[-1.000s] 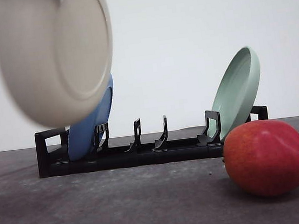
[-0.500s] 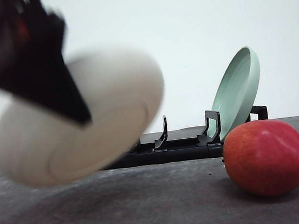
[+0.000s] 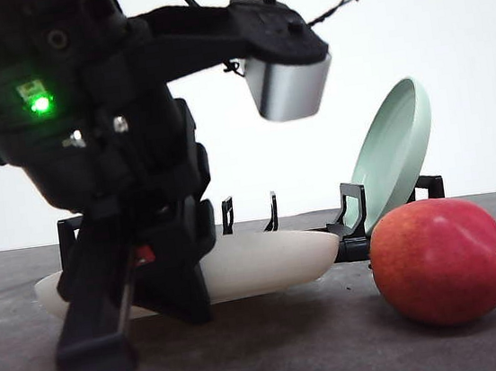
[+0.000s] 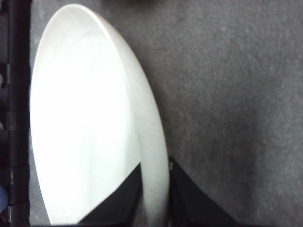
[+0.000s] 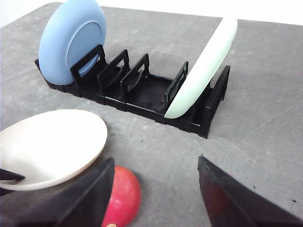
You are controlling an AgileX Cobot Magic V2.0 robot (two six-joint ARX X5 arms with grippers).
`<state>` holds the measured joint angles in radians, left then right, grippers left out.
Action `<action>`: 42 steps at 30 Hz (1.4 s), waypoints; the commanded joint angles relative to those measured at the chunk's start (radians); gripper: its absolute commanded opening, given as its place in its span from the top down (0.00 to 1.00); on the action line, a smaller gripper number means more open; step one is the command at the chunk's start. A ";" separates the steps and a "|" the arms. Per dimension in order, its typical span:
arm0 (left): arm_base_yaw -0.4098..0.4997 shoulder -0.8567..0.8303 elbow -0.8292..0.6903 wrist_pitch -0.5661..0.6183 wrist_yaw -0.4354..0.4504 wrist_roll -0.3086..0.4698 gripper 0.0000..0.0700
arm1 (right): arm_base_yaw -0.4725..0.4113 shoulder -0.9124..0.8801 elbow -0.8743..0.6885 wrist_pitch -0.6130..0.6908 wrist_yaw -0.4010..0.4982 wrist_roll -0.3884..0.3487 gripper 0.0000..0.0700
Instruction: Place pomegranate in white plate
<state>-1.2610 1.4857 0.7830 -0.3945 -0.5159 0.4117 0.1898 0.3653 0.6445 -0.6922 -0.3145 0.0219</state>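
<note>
The white plate (image 3: 266,260) lies low and nearly flat over the table in front of the rack. It also shows in the right wrist view (image 5: 49,146). My left gripper (image 4: 155,198) is shut on the plate's rim (image 4: 149,156), one finger on each side. The big black left arm (image 3: 110,166) hides the plate's left part in the front view. The pomegranate (image 3: 441,261), red with a tan stem scar, rests on the table just right of the plate. My right gripper (image 5: 156,198) hangs open above the table, with the pomegranate (image 5: 120,198) beside one finger.
A black dish rack (image 3: 344,232) stands behind the plate. It holds a pale green plate (image 3: 397,149) leaning at its right end and a blue plate (image 5: 71,40) upright at its left end. Grey table (image 5: 265,132) lies bare right of the rack.
My left arm has swung the white plate down from high at the left and turned it nearly flat at table level. The pomegranate has stayed put.
</note>
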 commanded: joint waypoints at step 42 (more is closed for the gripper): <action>0.664 -0.439 0.082 -0.061 0.588 -0.527 0.42 | 0.004 0.002 0.018 0.010 0.000 -0.003 0.50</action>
<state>-0.6021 1.0448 0.8659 -0.4612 0.0619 -0.1093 0.1898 0.3653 0.6445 -0.6922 -0.3145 0.0219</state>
